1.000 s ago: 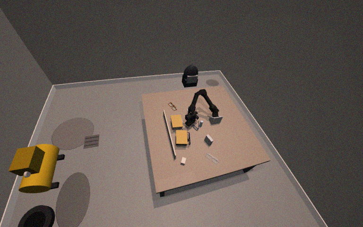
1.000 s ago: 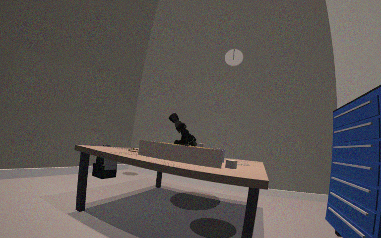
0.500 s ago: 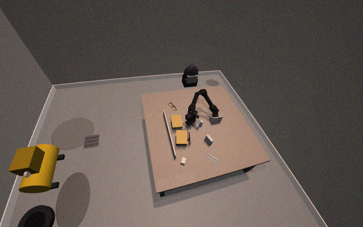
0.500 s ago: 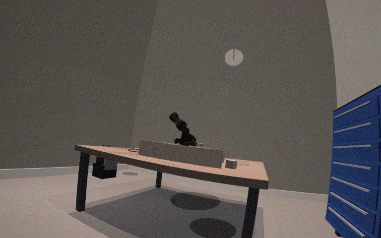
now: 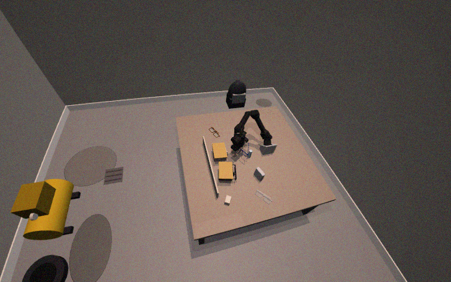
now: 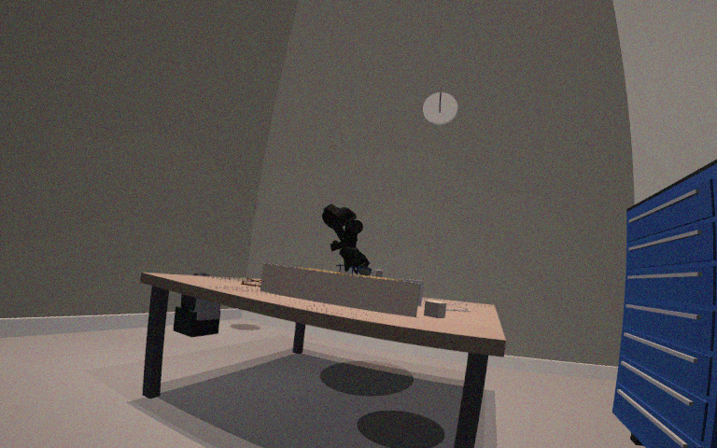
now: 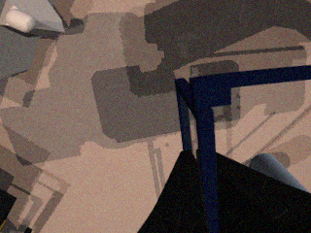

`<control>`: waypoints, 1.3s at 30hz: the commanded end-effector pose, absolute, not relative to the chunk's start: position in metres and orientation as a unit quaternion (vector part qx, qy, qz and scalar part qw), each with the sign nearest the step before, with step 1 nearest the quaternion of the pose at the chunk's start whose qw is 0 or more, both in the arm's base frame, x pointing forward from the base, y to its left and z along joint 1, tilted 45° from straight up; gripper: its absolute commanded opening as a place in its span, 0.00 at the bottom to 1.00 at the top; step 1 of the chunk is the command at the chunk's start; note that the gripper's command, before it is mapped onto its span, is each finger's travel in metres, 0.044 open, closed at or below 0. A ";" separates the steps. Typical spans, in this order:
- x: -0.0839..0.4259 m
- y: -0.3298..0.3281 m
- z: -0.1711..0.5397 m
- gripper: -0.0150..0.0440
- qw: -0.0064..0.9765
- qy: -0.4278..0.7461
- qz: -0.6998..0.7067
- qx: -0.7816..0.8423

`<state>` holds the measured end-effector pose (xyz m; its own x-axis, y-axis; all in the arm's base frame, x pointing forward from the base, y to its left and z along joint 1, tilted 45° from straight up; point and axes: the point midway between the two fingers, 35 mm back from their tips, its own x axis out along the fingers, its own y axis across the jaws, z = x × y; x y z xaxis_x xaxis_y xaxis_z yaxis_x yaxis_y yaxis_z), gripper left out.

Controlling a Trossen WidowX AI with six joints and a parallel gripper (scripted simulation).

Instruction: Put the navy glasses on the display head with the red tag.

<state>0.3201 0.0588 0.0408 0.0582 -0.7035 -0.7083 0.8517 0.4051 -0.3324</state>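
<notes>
The navy glasses (image 5: 243, 152) (image 7: 207, 136) are held by my gripper (image 5: 237, 149) (image 7: 193, 159), which is shut on a thin navy bar of their frame. Their shadow shows on the table apart from them, so they are off the table top. Two yellow-topped blocks, which look like the display heads, stand side by side: one head (image 5: 219, 150) is just left of my gripper in the top view, the other head (image 5: 225, 170) is nearer that camera and has dark glasses (image 5: 235, 171) at its front. No red tag can be made out, and the heads' faces are hidden.
A long white board (image 5: 209, 166) (image 6: 341, 290) stands behind the heads. A blue-grey cylinder (image 5: 249, 153) (image 7: 276, 170) stands close to the held glasses. Brown glasses (image 5: 214, 132), clear glasses (image 5: 263, 196), a white block (image 5: 227, 200) and a grey block (image 5: 259, 174) are on the table.
</notes>
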 end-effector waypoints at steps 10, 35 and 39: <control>0.343 0.026 0.084 0.25 0.711 0.405 -0.558 0.137; 0.340 -0.129 0.238 0.25 0.680 0.287 -0.624 0.257; 0.328 -0.149 0.260 0.25 0.675 0.266 -0.634 0.268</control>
